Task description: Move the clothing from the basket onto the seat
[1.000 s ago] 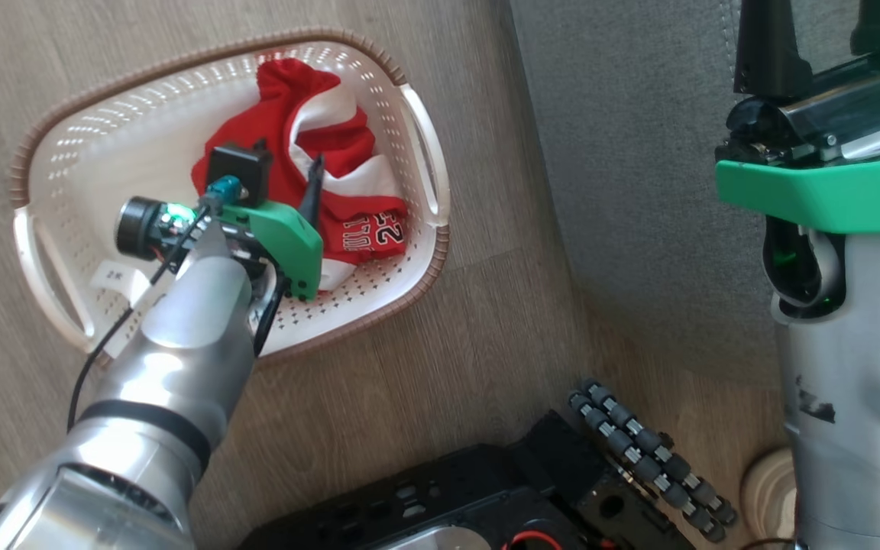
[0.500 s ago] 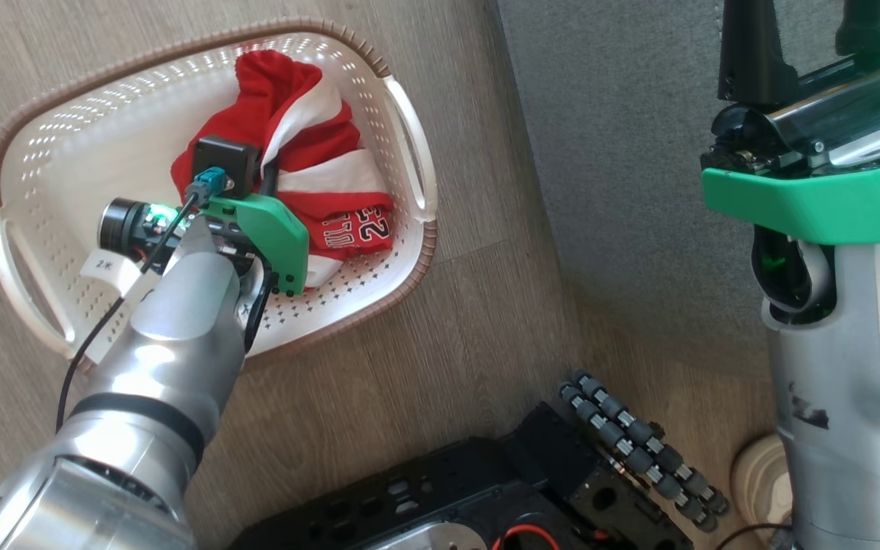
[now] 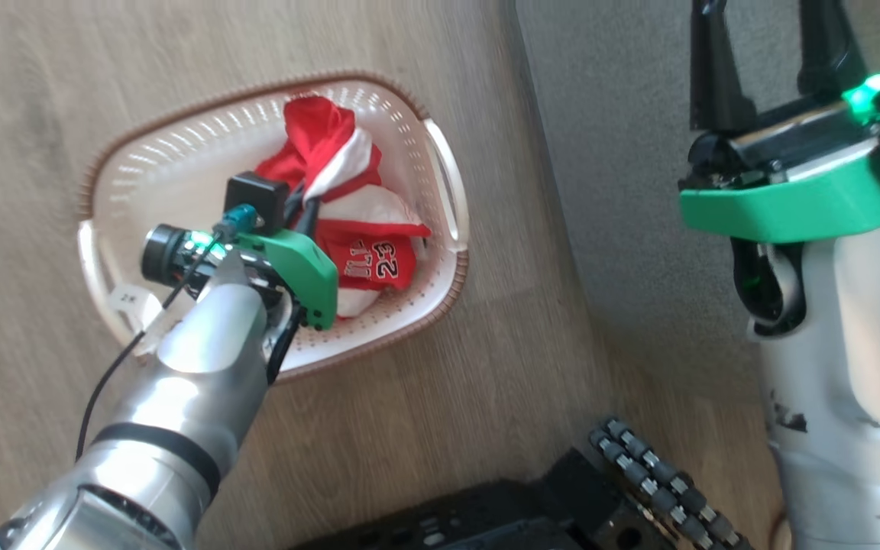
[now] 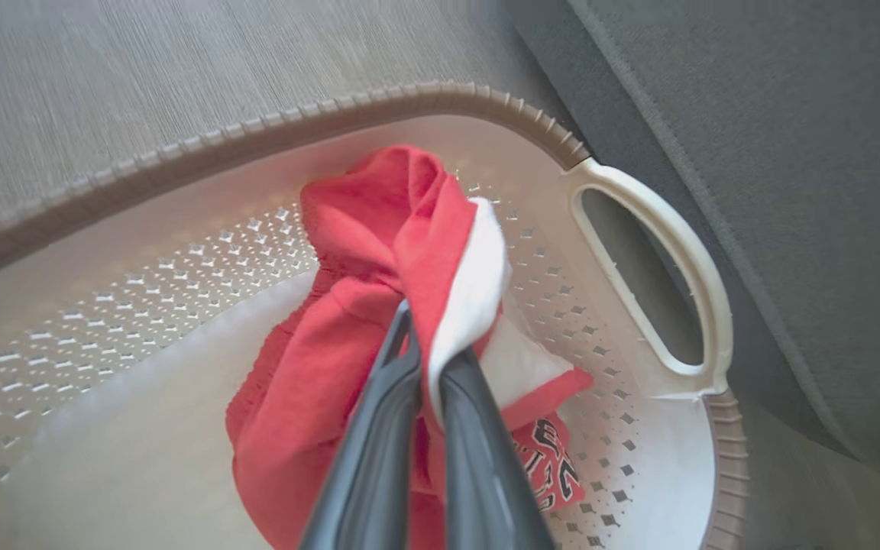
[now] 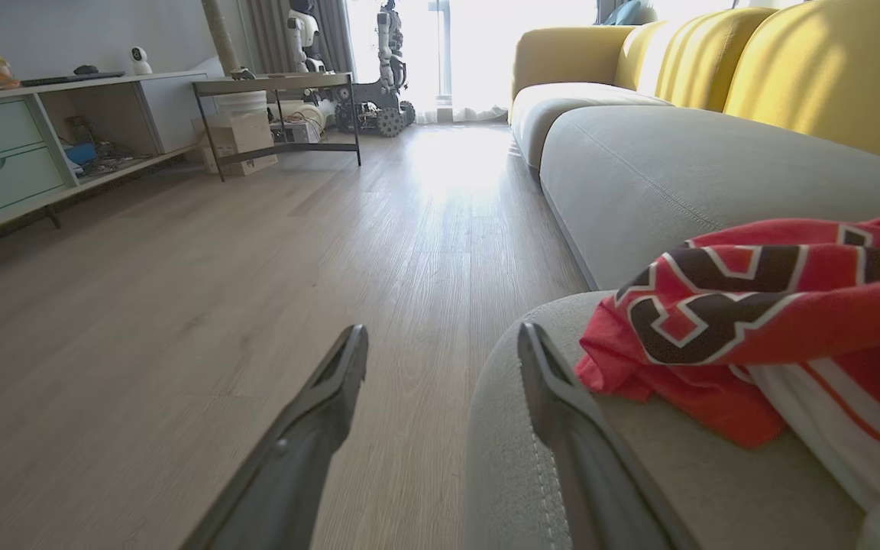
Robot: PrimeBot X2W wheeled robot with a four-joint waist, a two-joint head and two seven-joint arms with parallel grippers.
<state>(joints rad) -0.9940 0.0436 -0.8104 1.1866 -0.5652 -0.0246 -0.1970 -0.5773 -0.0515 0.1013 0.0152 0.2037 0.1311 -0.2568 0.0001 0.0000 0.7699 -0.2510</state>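
The cream perforated basket (image 3: 180, 126) with its brown rim (image 4: 257, 134) stands on the wood floor beside the grey seat (image 3: 623, 153). Inside it lie red shorts with white trim (image 3: 367, 260), bunched upward (image 4: 356, 229). My left gripper (image 3: 306, 206) reaches into the basket and is shut on a red-and-white fold of the shorts (image 4: 421, 340). My right gripper (image 3: 765, 46) hovers open over the seat (image 5: 677, 176), nothing between its fingers (image 5: 440, 336). A red jersey with black numerals (image 5: 776, 305) lies on the seat just right of the right fingers.
My black base with a roller wheel (image 3: 654, 481) sits on the floor near the seat's edge. Yellow back cushions (image 5: 791, 69) line the sofa. Far across the wood floor are a drawer cabinet (image 5: 4, 153), a metal table (image 5: 279, 84) and another robot (image 5: 386, 69).
The head camera has shifted. My left gripper has closed on the shorts' fold, and the cloth now stands bunched higher in the basket. The right gripper stays open.
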